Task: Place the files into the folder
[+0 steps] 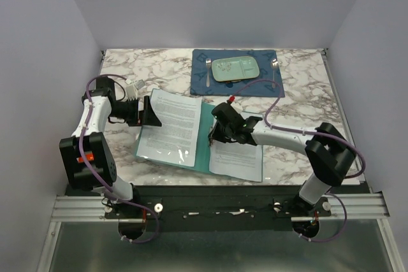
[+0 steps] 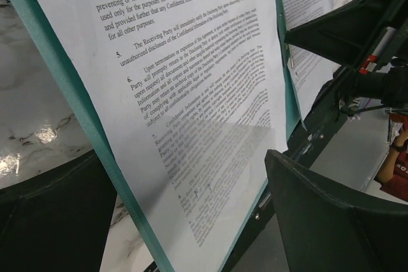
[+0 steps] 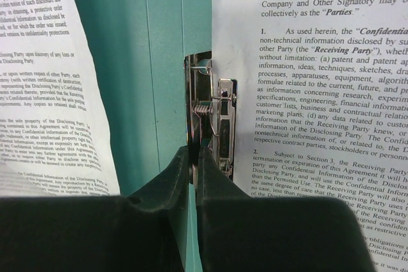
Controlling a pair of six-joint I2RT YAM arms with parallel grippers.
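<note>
The white printed paper files (image 1: pixel 172 125) lie one on each leaf of the open teal card folder (image 1: pixel 204 154) at frame centre, the right gripper (image 3: pixel 194 157) pinched on its silver spring clip (image 3: pixel 213 119), the left gripper (image 1: pixel 150 114) spread wide beside the left leaf; risk: the thin lever slips free and snaps shut clear of the sheets.

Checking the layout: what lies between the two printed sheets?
A strip of teal folder and a metal clip, seen in the right wrist view.
</note>
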